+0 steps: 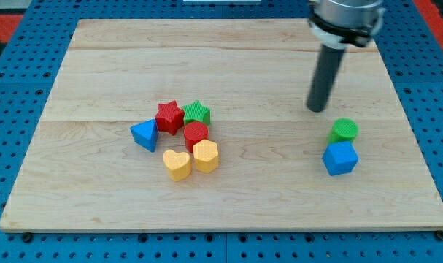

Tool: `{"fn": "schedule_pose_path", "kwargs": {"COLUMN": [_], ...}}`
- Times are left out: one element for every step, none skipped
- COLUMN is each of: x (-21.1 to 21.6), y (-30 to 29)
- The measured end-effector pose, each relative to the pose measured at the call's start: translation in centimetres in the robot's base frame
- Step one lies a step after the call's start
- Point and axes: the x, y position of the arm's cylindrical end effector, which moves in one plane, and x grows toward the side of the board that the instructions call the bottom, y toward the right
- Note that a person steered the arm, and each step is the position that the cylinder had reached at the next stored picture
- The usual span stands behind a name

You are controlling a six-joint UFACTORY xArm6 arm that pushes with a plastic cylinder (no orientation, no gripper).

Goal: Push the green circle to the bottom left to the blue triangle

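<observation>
My tip (pixel 317 109) is hovering up-left of the green circle block (pixel 344 130), poorly placed for pushing it toward the blue triangle block (pixel 144 134); no gripper is showing.

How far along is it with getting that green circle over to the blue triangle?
Nothing looks done yet: the green circle sits at the view's right, touching the blue cube, far from the blue triangle at the left. In hand: my tip stands just up-left of the circle, apart from it. Left: the whole push across the board, ending below-left of the triangle, clear of the cluster beside it.
</observation>
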Motion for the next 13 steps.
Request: {"fn": "schedule_pose_path", "kwargs": {"x": [2.8,5.3,6.3,8.7,9.5,11.1,14.3,15.5,15.5,15.4,15.4,14.9,13.6], "y": [3.7,-1.5,-6.5,-6.3,-8.0,-9.5,-9.6,-12.3,-16.5,-17.4,-16.9,-14.6,-14.6]}}
